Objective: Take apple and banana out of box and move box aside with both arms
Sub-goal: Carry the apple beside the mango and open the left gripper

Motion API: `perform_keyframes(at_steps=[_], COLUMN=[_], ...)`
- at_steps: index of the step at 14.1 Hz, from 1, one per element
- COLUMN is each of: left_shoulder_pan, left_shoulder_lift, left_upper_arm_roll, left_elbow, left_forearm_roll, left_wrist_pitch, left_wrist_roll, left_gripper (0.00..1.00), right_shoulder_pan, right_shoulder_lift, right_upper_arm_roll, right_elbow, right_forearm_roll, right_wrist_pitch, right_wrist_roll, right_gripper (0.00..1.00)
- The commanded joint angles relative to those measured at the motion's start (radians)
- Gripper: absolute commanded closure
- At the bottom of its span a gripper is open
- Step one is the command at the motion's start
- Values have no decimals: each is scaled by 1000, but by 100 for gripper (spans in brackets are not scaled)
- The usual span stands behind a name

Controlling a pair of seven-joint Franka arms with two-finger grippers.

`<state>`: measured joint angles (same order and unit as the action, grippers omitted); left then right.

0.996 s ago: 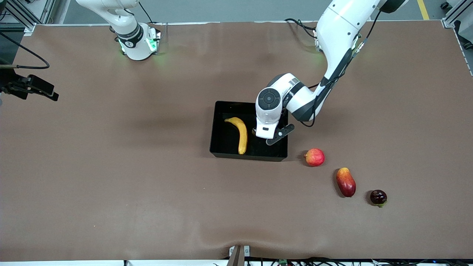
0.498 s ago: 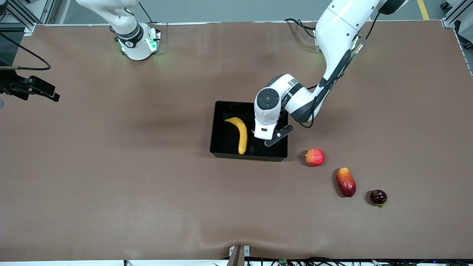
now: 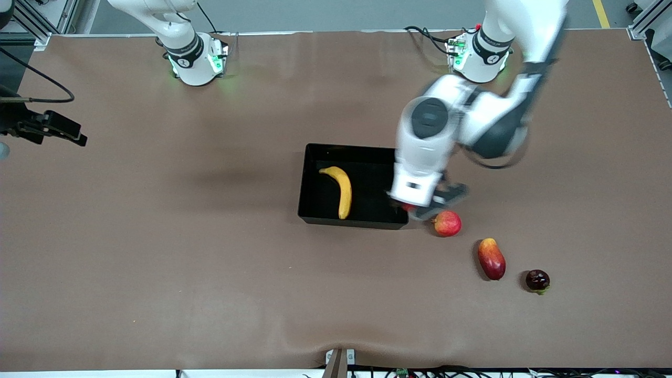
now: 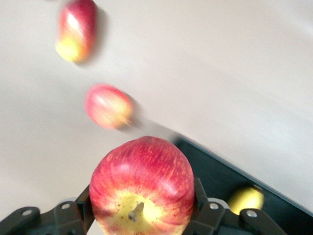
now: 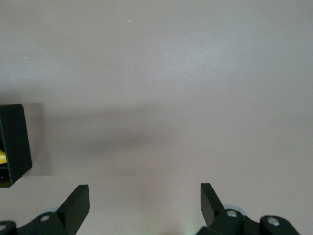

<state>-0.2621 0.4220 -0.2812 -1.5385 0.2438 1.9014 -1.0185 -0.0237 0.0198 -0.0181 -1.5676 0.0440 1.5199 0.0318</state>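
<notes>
Your left gripper pinches the apple over the box corner at the left arm's end, with a pinker fruit on the table just beside it. The banana lies in the box, long axis running away from the camera. Your right gripper waits, fingers spread, over bare table.

Both arms white with black joint sections, round bases lit green, black cables trailing; black hand fingers with silver screws.
</notes>
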Motion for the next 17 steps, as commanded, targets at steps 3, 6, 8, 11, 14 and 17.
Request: perform_keyframes(at_steps=[3, 6, 8, 11, 14, 17], left_shoulder_pan=[265, 400, 477, 537, 576, 583], left_shoulder_lift=[-12, 11, 49, 124, 197, 218], left_upper_arm_roll=[-12, -9, -9, -9, -10, -10], left_elbow=[-130, -234, -278, -285, -284, -281], left_forearm_roll=[12, 25, 80, 202, 242, 242], left_wrist_pitch=[-4, 118, 223, 342, 438, 455], left_wrist_roll=[332, 470, 527, 540, 543, 543], left_gripper=[100, 100, 100, 100, 100, 49], right_shoulder_pan=[99, 113, 108, 103, 103, 103], right_shoulder_lift=[109, 112, 112, 112, 112, 112], right_upper_arm_roll=[4, 4, 3, 3, 1, 1], right_elbow=[24, 29, 34, 34, 34, 38], right_forearm_roll=[5, -1, 0, 4, 5, 0], right_wrist_pitch=[80, 79, 77, 75, 74, 72], right_wrist_roll=[17, 17, 20, 20, 19, 19], right_gripper=[0, 0, 0, 0, 0, 0])
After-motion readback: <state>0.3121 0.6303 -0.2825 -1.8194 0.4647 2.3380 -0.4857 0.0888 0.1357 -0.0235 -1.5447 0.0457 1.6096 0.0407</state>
